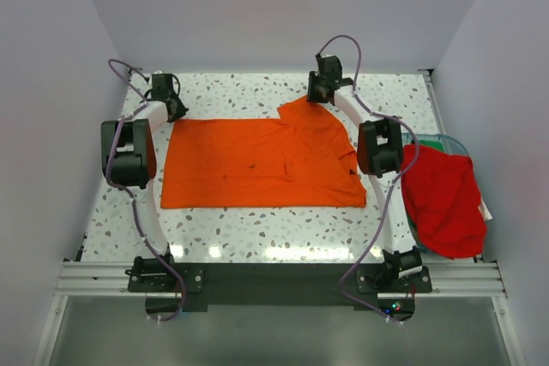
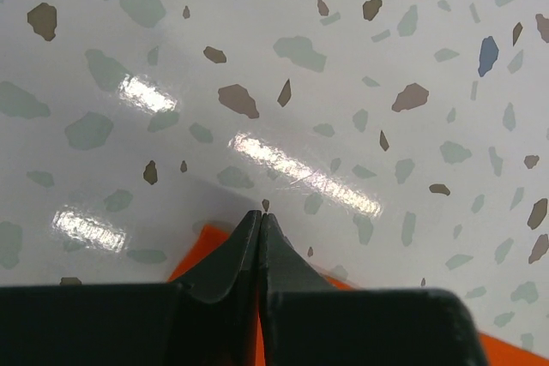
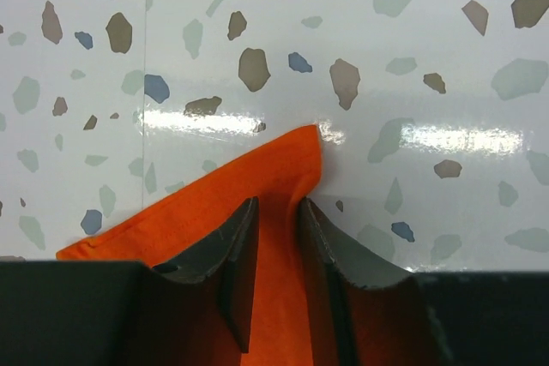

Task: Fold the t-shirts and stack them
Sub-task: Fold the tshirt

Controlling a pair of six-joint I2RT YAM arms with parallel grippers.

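Orange t-shirt (image 1: 257, 165) is seen spread flat across the middle of the speckled table (image 1: 257, 233). Its near hem runs straight across, just beyond the arm bases. At about 3 o'clock from it, a red t-shirt (image 1: 442, 199) is draped in a loose heap over the clear teal-rimmed bin (image 1: 444, 137) at the table's right edge. The two shirts are kept apart by the right arm.

Farther out, at the shirt's 10 o'clock corner, the left gripper (image 1: 174, 111) is found low over the table. In the left wrist view its fingers (image 2: 232, 263) are pressed together with no gap. The tips reach just past the cloth corner onto bare table, and orange cloth (image 2: 506, 351) is seen beneath them at 5 and 7 o'clock. Whether any cloth is pinched between them cannot be told.

At the shirt's 1 o'clock corner the cloth is drawn into a point toward the right gripper (image 1: 319, 92), the farthest thing on the table. In the right wrist view its fingers (image 3: 236, 246) are held apart by a narrow gap. A tongue of orange cloth (image 3: 283, 169) fills that gap and ends in a rounded corner at 12 o'clock, just beyond the tips. The fingers are set on either side of this strip, and no clamping on it can be made out.
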